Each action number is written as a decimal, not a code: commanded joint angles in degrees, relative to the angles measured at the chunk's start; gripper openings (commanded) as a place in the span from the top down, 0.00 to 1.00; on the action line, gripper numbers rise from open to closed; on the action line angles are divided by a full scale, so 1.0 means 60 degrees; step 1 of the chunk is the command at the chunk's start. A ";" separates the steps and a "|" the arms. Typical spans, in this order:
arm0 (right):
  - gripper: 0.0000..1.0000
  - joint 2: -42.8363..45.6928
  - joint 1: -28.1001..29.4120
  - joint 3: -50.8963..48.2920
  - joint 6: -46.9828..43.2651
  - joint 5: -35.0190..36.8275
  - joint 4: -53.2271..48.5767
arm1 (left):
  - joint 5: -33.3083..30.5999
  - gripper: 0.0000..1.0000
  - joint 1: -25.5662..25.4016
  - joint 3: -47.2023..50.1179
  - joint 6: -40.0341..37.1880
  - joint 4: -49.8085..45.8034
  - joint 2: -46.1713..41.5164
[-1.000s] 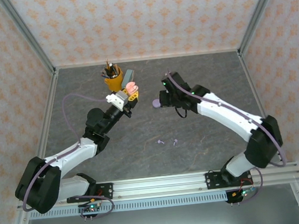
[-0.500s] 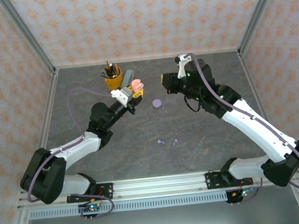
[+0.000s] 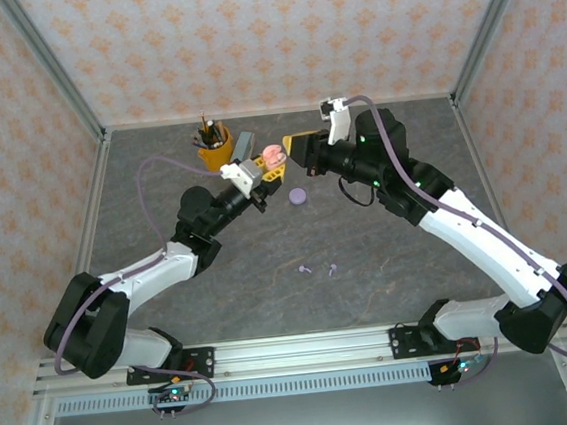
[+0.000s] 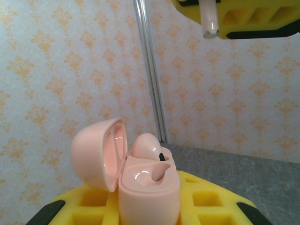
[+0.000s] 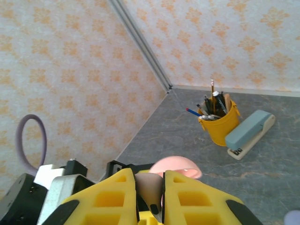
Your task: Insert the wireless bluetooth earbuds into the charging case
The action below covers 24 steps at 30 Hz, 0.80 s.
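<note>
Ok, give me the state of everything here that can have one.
Left gripper, shut on the pink case.
Right gripper, shut on a pink bud.
Pink case, lid open, a second bud seated inside.
Lilac buds, loose on the table.
Lilac disc, lying flat on the table.
Stapler, closed.
Cup, upright, holding pens.

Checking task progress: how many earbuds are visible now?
4. Two lilac earbuds lie on the table; one pink earbud sits in the open charging case; another pale earbud is pinched by the right gripper.
</note>
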<state>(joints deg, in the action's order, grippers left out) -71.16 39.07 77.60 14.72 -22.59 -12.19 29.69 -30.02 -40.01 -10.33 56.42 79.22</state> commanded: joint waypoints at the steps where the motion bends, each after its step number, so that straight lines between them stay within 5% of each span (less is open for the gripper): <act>1: 0.83 -0.0215 0.0160 -0.0104 -0.0213 -0.0499 0.0701 | 0.0193 1.00 -0.0106 -0.0401 0.0028 0.0440 0.0082; 24: 0.84 -0.1000 0.0315 -0.0102 -0.0677 -0.0147 0.0610 | 0.0193 1.00 -0.0146 -0.0352 0.0110 0.0498 0.0009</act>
<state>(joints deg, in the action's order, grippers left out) -76.51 40.47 77.56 11.99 -24.21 -10.33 29.80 -30.39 -40.73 -10.31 56.45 79.68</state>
